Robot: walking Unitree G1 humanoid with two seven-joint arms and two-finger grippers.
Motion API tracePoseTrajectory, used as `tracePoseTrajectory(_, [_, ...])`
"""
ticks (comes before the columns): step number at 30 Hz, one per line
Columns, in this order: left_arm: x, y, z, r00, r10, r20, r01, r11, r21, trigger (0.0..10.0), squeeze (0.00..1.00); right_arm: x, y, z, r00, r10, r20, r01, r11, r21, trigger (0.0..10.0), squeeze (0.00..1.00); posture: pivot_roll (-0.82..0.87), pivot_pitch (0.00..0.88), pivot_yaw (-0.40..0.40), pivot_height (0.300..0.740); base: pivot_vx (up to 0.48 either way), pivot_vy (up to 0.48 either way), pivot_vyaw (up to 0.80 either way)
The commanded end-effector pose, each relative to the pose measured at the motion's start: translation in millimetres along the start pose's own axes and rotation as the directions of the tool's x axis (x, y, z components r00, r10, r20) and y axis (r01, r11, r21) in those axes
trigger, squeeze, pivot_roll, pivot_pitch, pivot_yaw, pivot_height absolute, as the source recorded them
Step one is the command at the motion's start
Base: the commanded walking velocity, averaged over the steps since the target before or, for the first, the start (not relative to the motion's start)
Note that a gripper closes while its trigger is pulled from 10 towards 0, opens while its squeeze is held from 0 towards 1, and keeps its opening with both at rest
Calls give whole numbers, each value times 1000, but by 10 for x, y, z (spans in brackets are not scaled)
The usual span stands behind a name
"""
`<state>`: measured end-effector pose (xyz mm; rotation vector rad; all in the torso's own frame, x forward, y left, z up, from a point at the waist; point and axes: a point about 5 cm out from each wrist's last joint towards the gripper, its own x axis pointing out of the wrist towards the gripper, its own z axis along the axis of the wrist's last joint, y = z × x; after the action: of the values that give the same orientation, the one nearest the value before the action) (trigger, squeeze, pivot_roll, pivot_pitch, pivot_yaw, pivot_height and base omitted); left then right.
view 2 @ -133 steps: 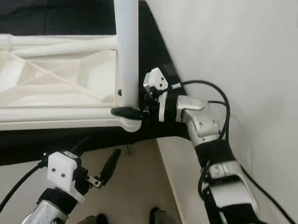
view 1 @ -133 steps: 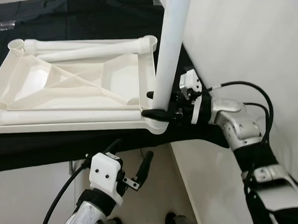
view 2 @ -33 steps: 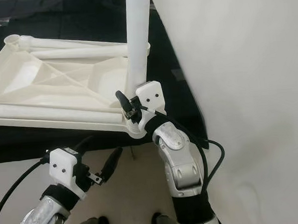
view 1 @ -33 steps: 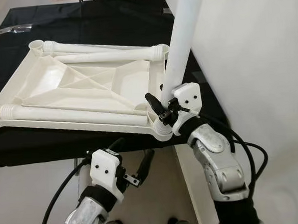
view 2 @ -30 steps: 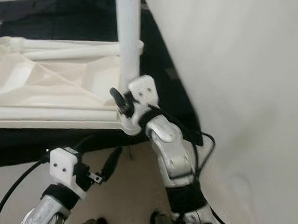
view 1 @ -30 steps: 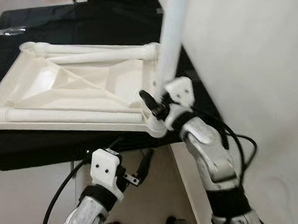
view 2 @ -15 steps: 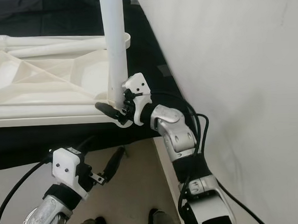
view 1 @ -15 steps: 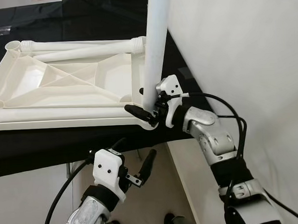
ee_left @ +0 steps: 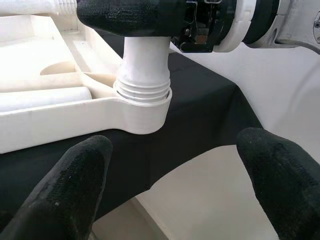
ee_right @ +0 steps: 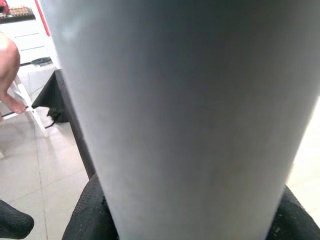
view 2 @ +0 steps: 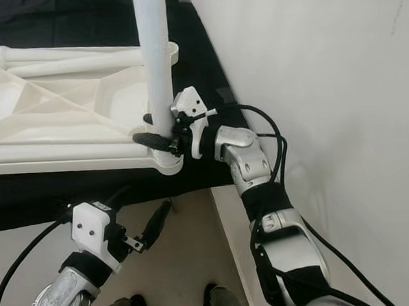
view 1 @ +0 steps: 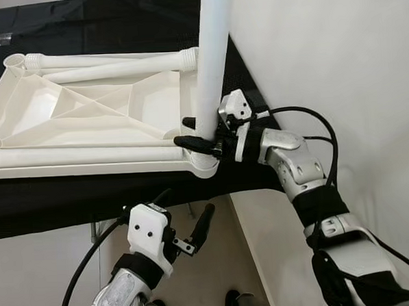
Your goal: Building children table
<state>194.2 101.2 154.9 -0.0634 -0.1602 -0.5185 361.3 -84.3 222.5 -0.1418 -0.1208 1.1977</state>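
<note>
Two black fingers of the right gripper (view 1: pixel 195 135) pinched the upright white leg (view 1: pixel 212 63) just above the tabletop's corner socket (view 1: pixel 205 164); the left gripper (view 1: pixel 186 221) hung spread below.

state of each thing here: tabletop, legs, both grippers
tabletop: upside down on the black cloth
upright leg: standing in the near right corner socket
loose legs: lying in the tabletop
right gripper: shut on the upright leg
left gripper: open, idle below the table edge
</note>
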Motion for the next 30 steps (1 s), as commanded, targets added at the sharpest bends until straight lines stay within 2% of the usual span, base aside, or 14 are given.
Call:
tracePoseTrajectory(1, [-24,-22,-41,1000,2,-26,-2,1000,-8,10000,0,17,26,29,997,73,38,-73,997,6,0,0,84,232,-54,740,0,0,0])
tracePoseTrajectory(9, [-22,-26,-41,1000,-2,-26,1,1000,-11,10000,0,-19,9,22,995,90,42,-89,996,-9,0,0,81,231,-52,740,0,0,0])
tracePoseTrajectory(12, [-23,-26,-38,1000,-3,-26,3,1000,-13,10000,0,-63,12,-142,980,-200,11,200,980,-16,0,0,73,241,-62,740,0,0,0])
tracePoseTrajectory(14, [-29,-12,-34,1000,0,-26,0,1000,-12,10000,0,-254,-28,-377,652,-751,-101,747,659,-86,0,0,61,245,-63,740,0,0,0])
tracePoseTrajectory(16, [-24,-7,-29,1000,0,-25,0,1000,-12,10000,0,-272,118,-458,603,-790,-111,787,612,-83,0,0,65,255,-55,740,0,0,0])
tracePoseTrajectory(17, [-20,-4,-26,1000,0,-25,0,1000,-13,10000,0,-260,224,-493,613,-782,-113,780,622,-68,0,0,65,255,-55,740,0,0,0])
tracePoseTrajectory(18, [-19,-1,-30,1000,-3,-26,2,1000,-13,10000,0,-163,344,-514,688,-718,-109,721,693,-16,0,0,51,242,-44,740,0,0,0])
tracePoseTrajectory(20, [-15,-4,-31,1000,-7,-27,7,1000,-12,10000,0,-108,372,-500,712,-696,-93,699,715,9,0,0,53,238,-44,740,0,0,0])
tracePoseTrajectory(21, [-12,-5,-34,999,-15,-28,14,1000,-10,10000,0,-39,341,-465,726,-683,-76,687,727,27,5216,0,55,242,-44,740,0,0,0])
tracePoseTrajectory(23, [-12,-4,-35,999,-17,-29,17,1000,-10,10000,0,-18,324,-448,731,-678,-71,681,731,30,5216,0,55,242,-44,740,0,0,0])
tracePoseTrajectory(24, [-10,-5,-35,999,-18,-29,17,1000,-11,10000,0,19,318,-415,764,-643,-52,645,763,41,10000,0,54,240,-45,740,0,0,0])
tracePoseTrajectory(25, [-10,-5,-35,999,-18,-29,17,1000,-11,10000,0,19,318,-415,764,-643,-52,645,763,41,10000,0,54,240,-45,740,0,0,0])
tracePoseTrajectory(26, [-10,-6,-35,999,-17,-29,16,1000,-11,10000,0,46,317,-379,795,-606,-27,606,793,60,10000,1000,56,243,-47,740,0,0,0])
tracePoseTrajectory(30, [-8,-9,-32,1000,-11,-27,11,1000,-11,10000,0,66,292,-313,839,-544,-8,544,839,23,10000,1000,59,242,-49,740,0,0,0])
